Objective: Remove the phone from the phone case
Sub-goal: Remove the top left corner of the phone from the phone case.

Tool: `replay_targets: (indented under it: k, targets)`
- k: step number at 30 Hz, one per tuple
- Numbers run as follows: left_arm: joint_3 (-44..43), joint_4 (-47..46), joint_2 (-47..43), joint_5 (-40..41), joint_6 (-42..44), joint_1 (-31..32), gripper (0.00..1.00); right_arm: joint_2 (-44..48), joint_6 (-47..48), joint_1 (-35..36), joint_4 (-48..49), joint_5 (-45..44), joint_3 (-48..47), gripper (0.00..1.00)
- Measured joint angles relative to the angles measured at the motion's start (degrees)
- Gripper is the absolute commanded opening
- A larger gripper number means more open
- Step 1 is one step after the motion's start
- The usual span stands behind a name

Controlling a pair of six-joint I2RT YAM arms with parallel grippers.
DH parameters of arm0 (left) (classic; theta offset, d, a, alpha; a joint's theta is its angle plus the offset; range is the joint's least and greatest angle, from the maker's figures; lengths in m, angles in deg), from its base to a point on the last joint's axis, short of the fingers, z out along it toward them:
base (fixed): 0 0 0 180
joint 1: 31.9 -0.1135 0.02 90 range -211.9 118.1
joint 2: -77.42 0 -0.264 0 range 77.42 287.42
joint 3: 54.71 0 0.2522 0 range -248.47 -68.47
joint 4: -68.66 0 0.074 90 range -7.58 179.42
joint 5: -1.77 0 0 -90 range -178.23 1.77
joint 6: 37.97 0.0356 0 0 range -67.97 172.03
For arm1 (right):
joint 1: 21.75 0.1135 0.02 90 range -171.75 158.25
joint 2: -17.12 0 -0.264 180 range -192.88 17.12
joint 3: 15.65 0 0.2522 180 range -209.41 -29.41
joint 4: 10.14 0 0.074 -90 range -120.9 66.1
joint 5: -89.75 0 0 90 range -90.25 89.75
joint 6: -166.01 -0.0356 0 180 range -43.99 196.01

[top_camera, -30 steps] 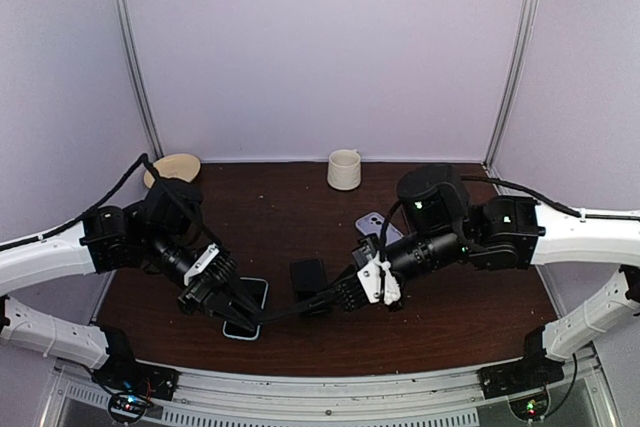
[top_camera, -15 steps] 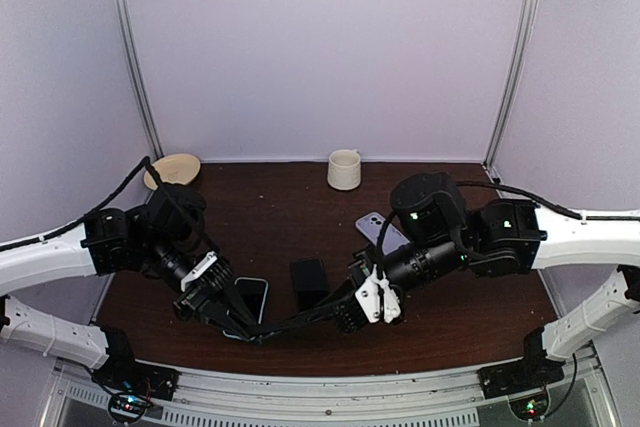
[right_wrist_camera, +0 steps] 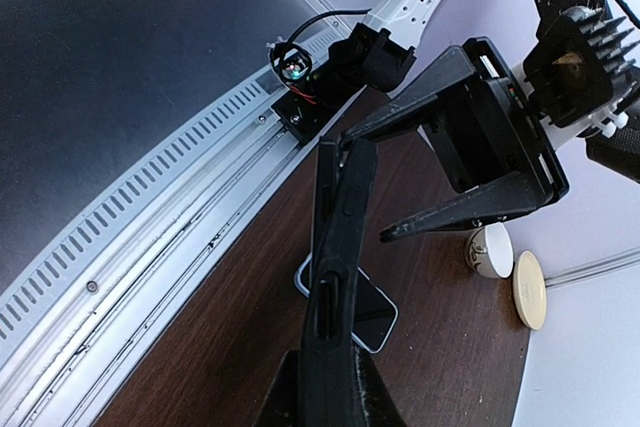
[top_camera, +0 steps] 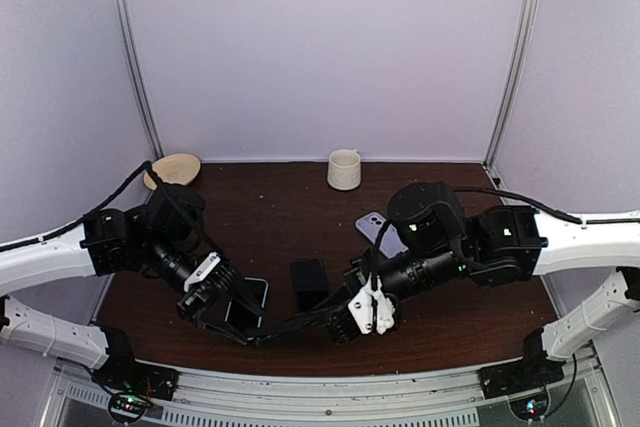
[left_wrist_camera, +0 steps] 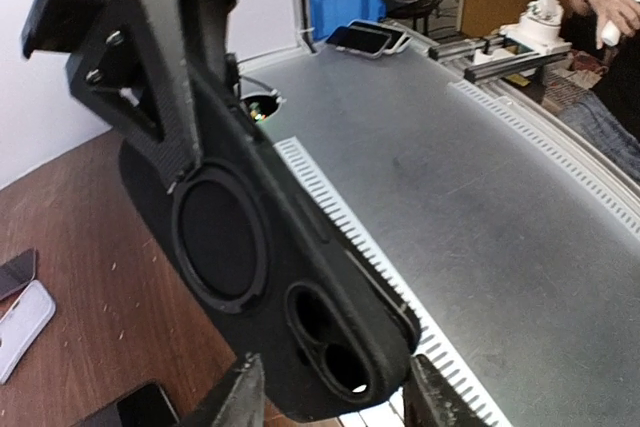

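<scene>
Left hand (top_camera: pixel 238 325) high, tilted toward the right, fingers spread; right hand (top_camera: pixel 338 319) opposite, fingers clamped tight.

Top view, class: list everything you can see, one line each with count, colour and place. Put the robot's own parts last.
phone case: one, black, held up near the front edge
phone: one, black screen with pale blue rim, lying flat, front left
second phone: one, lavender, right of centre
third phone: one, black, centre
mug: one, cream, back centre
bowl: one, tan, back left corner
table: one, dark brown
left hand: one, black, at the phone case's left end
right hand: one, black, shut on the phone case's right end
</scene>
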State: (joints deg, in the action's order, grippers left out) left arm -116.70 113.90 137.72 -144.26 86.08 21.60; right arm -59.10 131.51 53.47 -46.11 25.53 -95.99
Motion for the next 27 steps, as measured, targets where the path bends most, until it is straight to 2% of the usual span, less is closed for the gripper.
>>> replay_targets:
  k: [8,16,17,19,20,21,27]
  targets:
    - [0.1,-2.7,-3.6,8.5,0.1,-0.7,0.64,2.8,-4.9,-0.2,6.0,-4.1,5.2,0.00]
    - [1.2,-12.0,-9.1,14.1,-1.5,-2.6,0.65,9.6,-15.6,-3.7,16.1,-4.2,15.7,0.00]
    - [1.3,-13.2,-9.7,14.3,-2.0,-3.1,0.65,10.0,-17.3,-4.2,17.6,-4.3,16.7,0.01]
    - [1.6,-15.3,-10.5,14.3,-3.0,-4.1,0.65,10.6,-20.3,-5.0,19.9,-4.9,18.1,0.11]
    - [1.7,-16.2,-10.8,14.3,-3.6,-4.7,0.65,10.9,-22.0,-5.4,21.6,-5.5,18.8,0.07]
    - [1.7,-16.9,-11.0,14.3,-4.1,-5.2,0.65,11.3,-23.3,-5.7,22.9,-6.1,19.3,0.00]
    - [1.9,-19.9,-11.1,13.4,-6.7,-7.3,0.62,14.0,-33.3,-8.6,30.8,-8.3,22.2,0.00]
